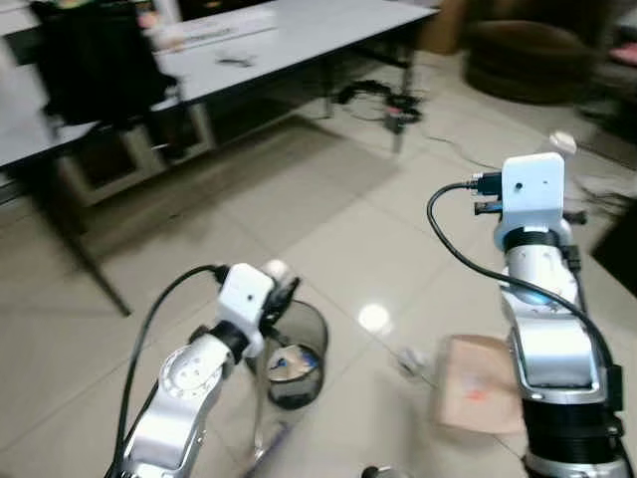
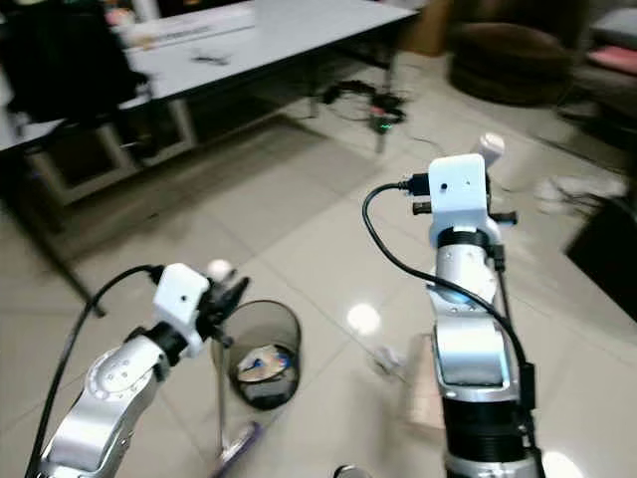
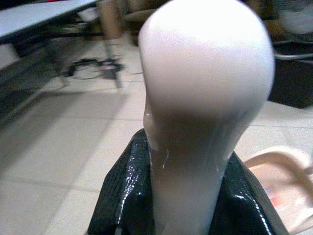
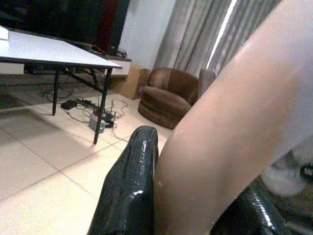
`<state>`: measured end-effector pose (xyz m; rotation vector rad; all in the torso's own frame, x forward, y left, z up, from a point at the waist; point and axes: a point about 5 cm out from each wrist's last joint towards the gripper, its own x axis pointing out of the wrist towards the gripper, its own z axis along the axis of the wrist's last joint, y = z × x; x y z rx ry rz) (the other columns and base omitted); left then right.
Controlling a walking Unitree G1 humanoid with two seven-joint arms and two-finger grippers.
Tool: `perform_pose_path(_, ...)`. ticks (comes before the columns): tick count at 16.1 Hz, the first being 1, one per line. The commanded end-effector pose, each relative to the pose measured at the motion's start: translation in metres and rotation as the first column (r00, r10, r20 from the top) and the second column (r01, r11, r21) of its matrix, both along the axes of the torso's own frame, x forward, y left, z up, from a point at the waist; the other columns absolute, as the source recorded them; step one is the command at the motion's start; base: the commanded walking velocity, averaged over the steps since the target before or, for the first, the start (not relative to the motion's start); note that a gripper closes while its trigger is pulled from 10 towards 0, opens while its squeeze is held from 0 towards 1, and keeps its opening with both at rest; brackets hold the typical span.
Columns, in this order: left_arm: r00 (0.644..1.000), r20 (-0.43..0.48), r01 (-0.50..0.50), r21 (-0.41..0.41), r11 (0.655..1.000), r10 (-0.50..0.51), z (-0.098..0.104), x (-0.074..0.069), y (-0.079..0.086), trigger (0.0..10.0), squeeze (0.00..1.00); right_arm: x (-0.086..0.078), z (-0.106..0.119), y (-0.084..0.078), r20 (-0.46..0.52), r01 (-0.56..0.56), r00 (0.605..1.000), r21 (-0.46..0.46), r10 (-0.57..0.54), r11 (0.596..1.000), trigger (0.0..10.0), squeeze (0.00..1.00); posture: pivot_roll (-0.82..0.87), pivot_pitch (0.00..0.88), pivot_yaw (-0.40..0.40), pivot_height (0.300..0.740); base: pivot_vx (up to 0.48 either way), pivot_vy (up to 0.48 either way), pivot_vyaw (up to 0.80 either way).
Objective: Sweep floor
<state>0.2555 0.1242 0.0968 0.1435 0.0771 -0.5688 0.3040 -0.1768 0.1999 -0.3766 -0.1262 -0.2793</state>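
My left gripper is shut on the white rounded top of a broom handle, low at the front left. Its thin pole runs down to a purplish end on the floor, right beside a black mesh bin with rubbish in it. My right gripper is shut on a second white handle, held upright at the right; its knob sticks out above the wrist. A tan dustpan lies on the tiles below that arm, partly hidden by it. A small scrap lies between bin and pan.
A long white table with dark legs stands at the back left, a black chair in front of it. Cables and a power strip lie under its far end. A brown armchair is at the back right.
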Motion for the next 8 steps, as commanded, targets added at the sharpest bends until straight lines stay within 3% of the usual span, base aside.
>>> perform_pose_path(1, 1.000, -0.005, 0.003, 0.019, 1.000, -0.003, 0.000, 0.003, 0.002, 10.0, 0.00, -0.002, 0.005, 0.003, 0.023, -0.020, 1.000, 0.036, 0.020, 0.999, 10.0, 0.00, -0.09, 0.000, 0.073, 0.740, 0.000, 0.000, -0.80)
perform_pose_path(8, 0.984, 0.068, -0.162, -0.023, 0.987, 0.163, 0.011, 0.016, 0.013, 10.0, 0.00, -0.007, -0.012, 0.017, -0.039, -0.067, 0.997, 0.122, 0.072, 0.990, 10.0, 0.00, -0.09, 0.000, 0.075, 0.740, 0.000, 0.000, -0.80)
